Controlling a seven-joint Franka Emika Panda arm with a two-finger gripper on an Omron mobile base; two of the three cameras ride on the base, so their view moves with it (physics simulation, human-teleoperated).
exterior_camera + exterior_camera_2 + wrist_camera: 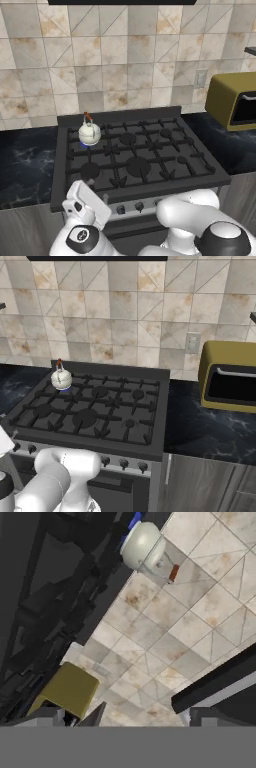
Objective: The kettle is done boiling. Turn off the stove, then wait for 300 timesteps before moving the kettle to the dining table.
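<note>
a: where's the kettle?
b: upper left of the stove, on its back left grate, a blue flame under it. the hand view is rolled, so there the kettle sits at the top, against beige tile.
a: gripper?
b: gripper at the bottom of the hand view, jaws spread wide, grasping nothing.
a: around it?
b: an olive toaster oven at right on glossy black veined counter; round dark knobs along the grey front.
</note>
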